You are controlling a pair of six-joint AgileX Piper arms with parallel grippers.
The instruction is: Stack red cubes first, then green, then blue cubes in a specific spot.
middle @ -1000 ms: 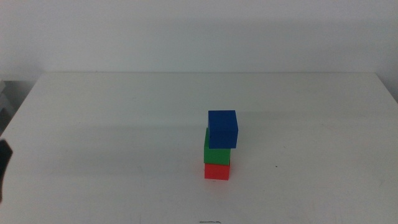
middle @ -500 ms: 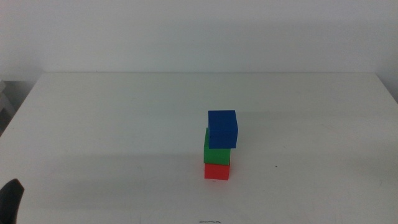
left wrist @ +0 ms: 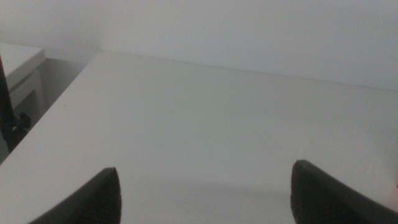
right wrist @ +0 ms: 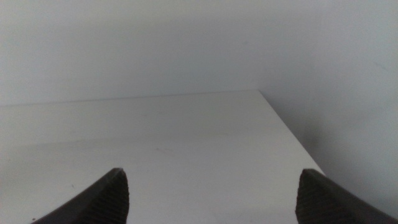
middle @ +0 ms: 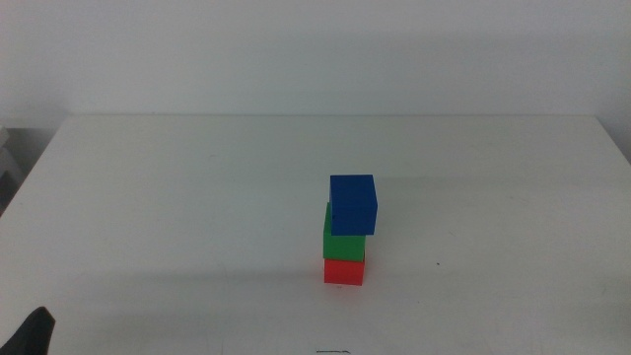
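A little right of centre in the middle view stands the finished tower: the red cube (middle: 344, 271) on the white desk (middle: 177, 197), the green cube (middle: 343, 245) on top of it, and the blue cube (middle: 353, 204) crowning both. The blue one does not sit square; it overhangs toward the right side of the frame and looks slightly turned against the green beneath. That overhang is the weak point, I'd say: any knock to the desk, or an arm sweeping back through, could tip the blue cube off and perhaps drag the green with it. The left claw (left wrist: 205, 193) has its jaws wide apart with nothing between them, and only a dark tip of it (middle: 35, 333) shows at the lower left corner of the middle view, well apart from the stack. The right claw (right wrist: 211, 196) is likewise spread and empty, looking over bare desk and out of the middle view. With both arms clear, the risk seems small unless something returns.
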